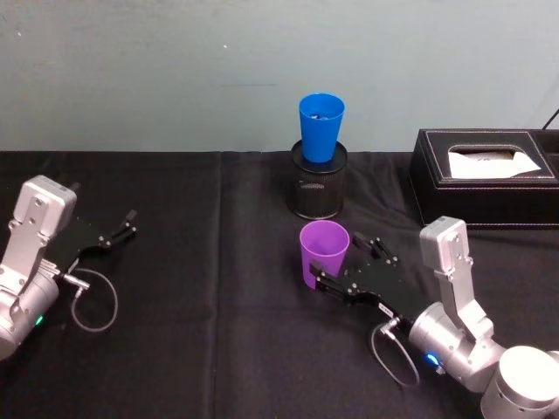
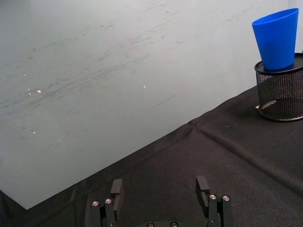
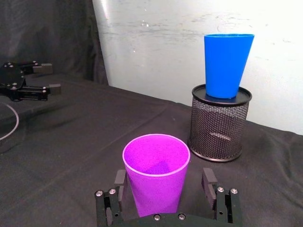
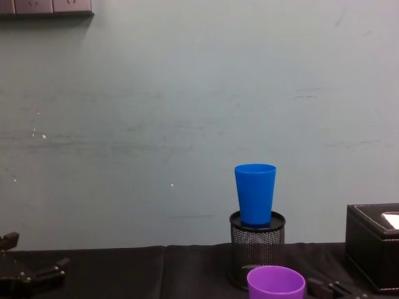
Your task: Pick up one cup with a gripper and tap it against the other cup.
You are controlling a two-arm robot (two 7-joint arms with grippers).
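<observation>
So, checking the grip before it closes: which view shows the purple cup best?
The right wrist view: the purple cup stands upright between the right pincer's open fingers, seen almost whole. The head view shows it from above, fingers either side; the chest view catches its top part. The left pincer lies open far left.

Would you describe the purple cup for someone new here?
On the black table, find the mesh holder by the wall. Before it stands the purple cup, between the right hand's open fingers; the blue cup sits on the holder.
</observation>
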